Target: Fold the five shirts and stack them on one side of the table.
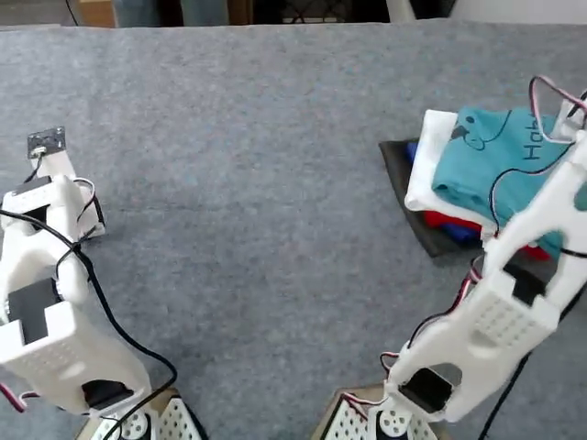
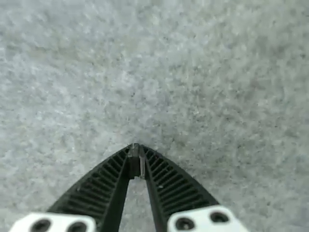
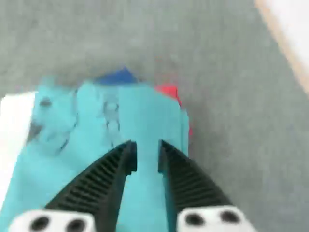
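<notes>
1. Where the right gripper (image 3: 145, 155) hangs, its two black fingers stand a little apart with nothing between them, and the teal shirt (image 3: 140, 121) lies directly under them.
2. In the right wrist view, the folded teal shirt's long axis runs along the line of those fingers, from beneath the gripper out to its far edge ahead of the fingertips. Its printed side faces up.
3. Just past that far edge, corners of the blue shirt (image 3: 118, 76) and the red shirt (image 3: 168, 91) stick out from under the teal one. The white shirt (image 3: 14, 125) shows to one side of the fingers.
4. From the high view, the teal shirt (image 1: 477, 160) tops the stack. The white shirt (image 1: 429, 156), red shirt (image 1: 445, 221), blue shirt (image 1: 463, 234) and dark shirt (image 1: 404, 183) lie under it, the dark one lowest and slanted on the grey table (image 1: 238, 183). The right arm crosses over the stack's near part.
5. The left gripper (image 2: 135, 155) is well apart from the stack. Its fingertips are pressed together on nothing, with bare grey felt below and ahead.
</notes>
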